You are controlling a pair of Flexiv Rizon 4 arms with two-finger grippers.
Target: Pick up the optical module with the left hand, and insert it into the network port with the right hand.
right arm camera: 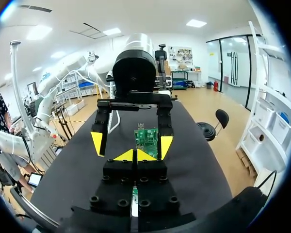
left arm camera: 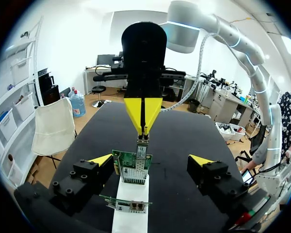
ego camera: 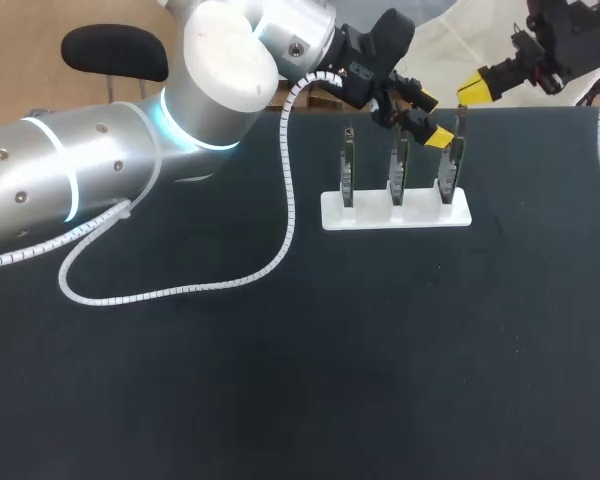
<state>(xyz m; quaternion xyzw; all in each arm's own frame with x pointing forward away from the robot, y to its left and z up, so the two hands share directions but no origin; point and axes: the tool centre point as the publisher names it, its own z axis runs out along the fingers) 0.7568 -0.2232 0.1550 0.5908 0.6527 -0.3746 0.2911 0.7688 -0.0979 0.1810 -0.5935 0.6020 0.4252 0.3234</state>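
Your right tool [left arm camera: 143, 127] is clenching the optical module [left arm camera: 143, 141] upright, directly over the network port [left arm camera: 142, 156] on the rightmost board [left arm camera: 128, 173]; left tool [left arm camera: 151, 160] is straddling it, released.

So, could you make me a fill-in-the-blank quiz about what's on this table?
The white stand holds ___ upright circuit boards. The right end effector is ___ on the optical module. The left end effector stands ___, one finger each side of a green board.
Missing words: three; shut; open.
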